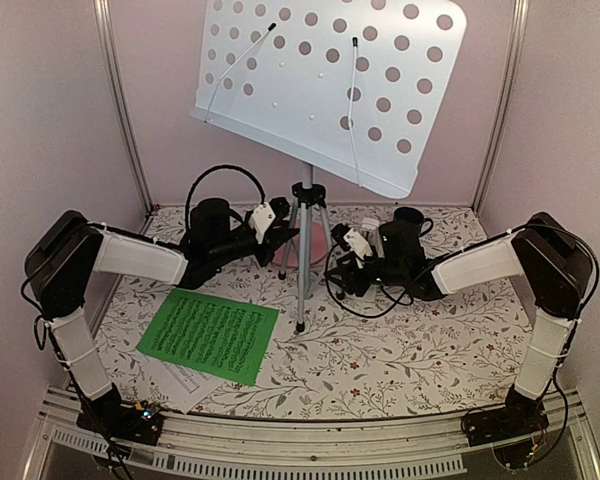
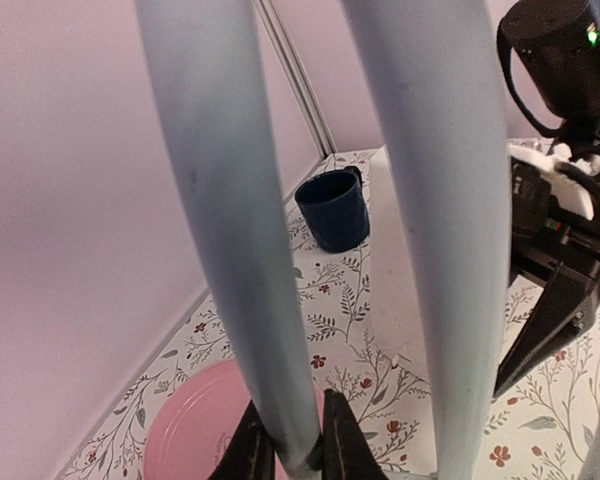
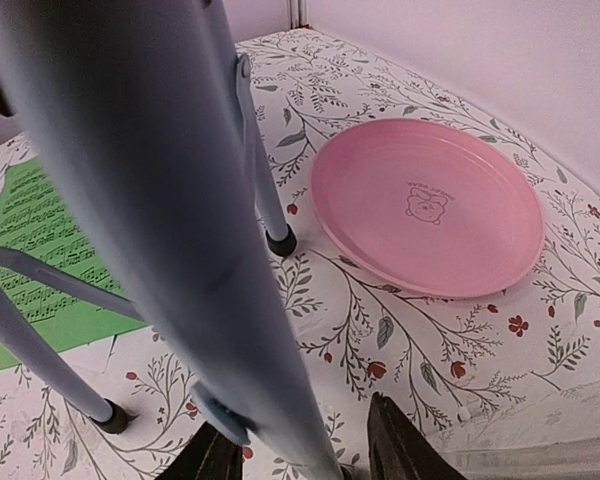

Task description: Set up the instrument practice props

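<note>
1. On the bench (image 1: 400,350), left front, the green music sheet (image 1: 208,334) lies flat over the white music sheet (image 1: 180,382), nearest the left arm; it shows staves only, no readable words.
2. Centre-left, the left claw (image 2: 298,448) looks clenched on a steep leg of the upright music stand (image 1: 325,75).
3. Centre-right, the right claw (image 3: 305,455) straddles another leg, released.
4. Behind, the pink plate (image 3: 430,215) carries lettering too small to read.

music stand (image 1: 330,90) tray: smooth, semi-matt, painted-metal look. legs (image 2: 230,200): smooth, soft sheen; feet (image 3: 280,240) black, rubbery. pink plate (image 3: 430,205): smooth, matt. mug (image 2: 332,210): dark, matt. green sheet (image 1: 210,333): matt paper. counter (image 1: 400,350): matt floral-print covering.
</note>
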Robot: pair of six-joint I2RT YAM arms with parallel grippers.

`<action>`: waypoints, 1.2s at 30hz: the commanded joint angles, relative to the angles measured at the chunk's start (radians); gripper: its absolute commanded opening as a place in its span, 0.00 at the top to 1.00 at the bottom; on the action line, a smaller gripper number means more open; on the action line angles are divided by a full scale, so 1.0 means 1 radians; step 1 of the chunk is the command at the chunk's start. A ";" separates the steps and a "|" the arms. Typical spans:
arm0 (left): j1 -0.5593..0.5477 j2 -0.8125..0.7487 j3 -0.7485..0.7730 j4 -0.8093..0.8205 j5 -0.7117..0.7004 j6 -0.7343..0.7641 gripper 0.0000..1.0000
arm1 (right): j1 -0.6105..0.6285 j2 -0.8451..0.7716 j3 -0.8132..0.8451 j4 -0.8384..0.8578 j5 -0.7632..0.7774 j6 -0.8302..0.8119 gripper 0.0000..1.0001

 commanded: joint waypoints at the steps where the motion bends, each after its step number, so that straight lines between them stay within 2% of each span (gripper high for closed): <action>1: 0.025 0.020 0.003 -0.159 0.005 0.144 1.00 | 0.006 0.022 0.026 0.013 0.060 -0.031 0.60; 5: 0.043 0.014 0.025 -0.219 0.020 0.168 1.00 | 0.008 0.010 0.021 -0.009 0.071 -0.050 0.79; 7: 0.058 0.007 0.030 -0.237 0.043 0.167 1.00 | 0.008 -0.003 0.018 -0.016 0.081 -0.056 0.93; 9: 0.071 0.001 0.039 -0.254 0.059 0.171 1.00 | 0.008 -0.018 0.012 -0.028 0.090 -0.065 1.00; 19: 0.159 -0.023 0.086 -0.422 0.094 0.248 1.00 | 0.010 -0.080 -0.017 -0.100 0.117 -0.063 1.00; 27: 0.199 -0.062 0.069 -0.426 0.091 0.264 1.00 | 0.017 -0.126 -0.043 -0.116 0.118 -0.044 1.00; 36: 0.183 0.030 0.252 -0.571 0.124 0.256 1.00 | 0.017 -0.088 -0.058 -0.119 0.102 -0.023 1.00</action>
